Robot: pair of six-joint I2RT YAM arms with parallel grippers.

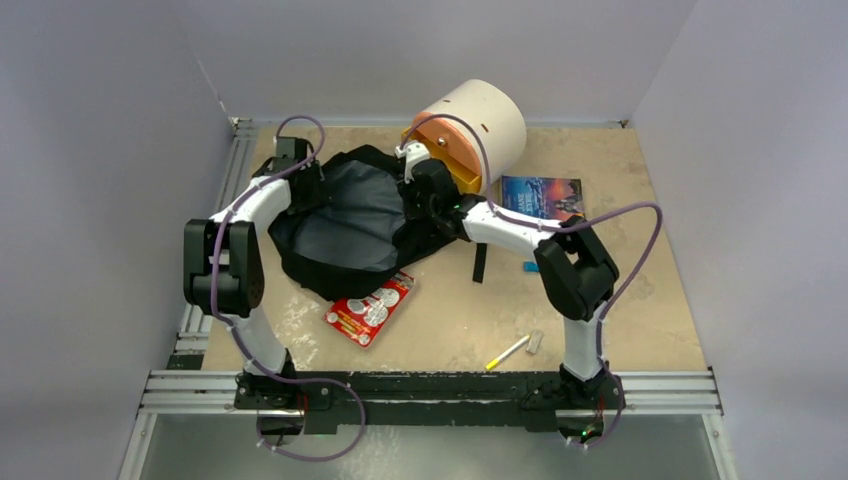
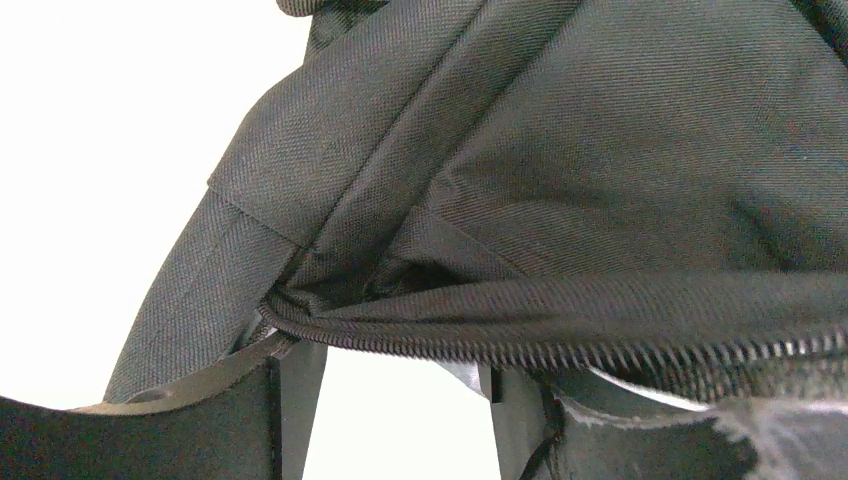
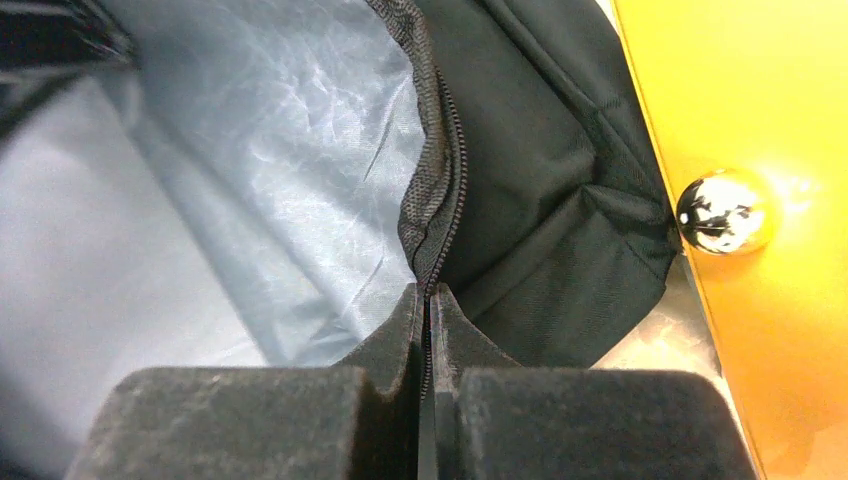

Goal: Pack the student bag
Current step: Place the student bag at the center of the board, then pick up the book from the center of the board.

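On the surface (image 1: 640, 300), far left, the student bag (image 1: 345, 225) gapes, its zipper rim (image 3: 440, 200) clamped by the right fingers (image 3: 250, 420) and draped across the parted left fingers (image 2: 300, 420), seemingly to hold its mouth open for packing.

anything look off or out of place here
Nothing looks spilled or broken. The red card pack lies askew against the near edge of the student bag. The cream box lies on its side, and its orange drawer front touches the bag's far side.
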